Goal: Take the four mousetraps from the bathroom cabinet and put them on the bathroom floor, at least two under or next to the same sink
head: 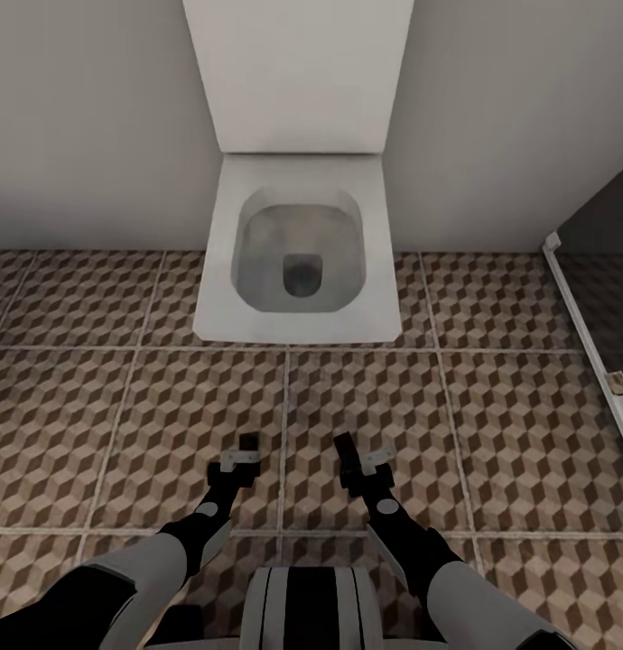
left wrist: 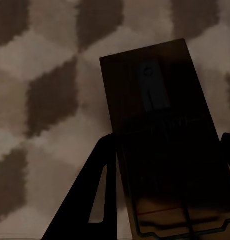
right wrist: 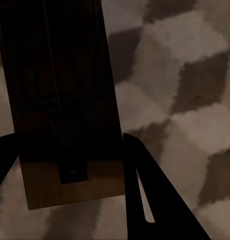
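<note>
- Left gripper point(head: 248, 444): clenched on a mousetrap point(left wrist: 162, 135), the board seated between its dark fingers point(left wrist: 92, 200), carried above the bathroom floor point(head: 104, 406)
- Right gripper point(head: 344, 445): likewise grasping a second mousetrap point(right wrist: 60, 100), fingers either side of the board, cube-pattern tiles beneath
- Both arms extended forward and low, side by side, grippers near each other
- White square toilet point(head: 298, 244): directly ahead against the wall, lid raised
- Dark glass panel point(head: 609, 298): at far right with a pale frame along its bottom
</note>
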### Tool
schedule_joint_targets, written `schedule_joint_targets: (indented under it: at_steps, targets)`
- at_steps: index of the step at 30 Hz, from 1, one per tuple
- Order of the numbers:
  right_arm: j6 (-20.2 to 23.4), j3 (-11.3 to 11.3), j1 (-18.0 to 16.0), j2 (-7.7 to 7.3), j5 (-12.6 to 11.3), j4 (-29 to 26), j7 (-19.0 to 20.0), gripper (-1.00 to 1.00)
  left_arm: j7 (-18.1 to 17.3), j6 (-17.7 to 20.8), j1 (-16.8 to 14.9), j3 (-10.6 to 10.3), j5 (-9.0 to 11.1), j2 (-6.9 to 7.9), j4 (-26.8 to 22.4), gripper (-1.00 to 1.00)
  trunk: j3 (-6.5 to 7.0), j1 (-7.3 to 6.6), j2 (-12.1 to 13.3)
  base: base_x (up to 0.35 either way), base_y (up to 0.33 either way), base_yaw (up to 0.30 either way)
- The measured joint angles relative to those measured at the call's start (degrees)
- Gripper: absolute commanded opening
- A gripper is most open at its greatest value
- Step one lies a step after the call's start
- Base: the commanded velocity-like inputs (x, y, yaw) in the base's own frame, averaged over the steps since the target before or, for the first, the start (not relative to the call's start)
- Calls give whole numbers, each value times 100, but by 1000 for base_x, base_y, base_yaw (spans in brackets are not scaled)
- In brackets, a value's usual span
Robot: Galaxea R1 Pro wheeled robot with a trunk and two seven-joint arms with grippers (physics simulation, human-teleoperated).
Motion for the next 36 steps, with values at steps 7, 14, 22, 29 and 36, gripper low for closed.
schedule_joint_targets:
  at_steps: [7, 14, 22, 29, 36]
  targets:
    - [0, 1, 0, 0, 0, 2, 0, -100, 0, 1, 0, 0, -1, 0, 8, -100, -60, 0, 0, 0, 0, 0]
    - [0, 2, -2, 0, 0, 2, 0, -100, -1, 2, 2, 0, -2, 0, 9, -100, -123, 0, 0, 0, 0, 0]
    - [0, 6, 1, 0, 0, 2, 0, -100, 0, 0, 3, 0, -2, 0, 9, -100, -194, 0, 0, 0, 0, 0]
    - [-65, 12, -2, 0, 6, 1, 0, -100, 0, 2, 1, 0, -3, 0, 9, -100, -232, 0, 0, 0, 0, 0]
    - [-517, 14, -1, -8, 11, 66, -7, -100, 0, 3, 4, -1, -3, -8, 9, -100, -236, 0, 0, 2, 0, 0]
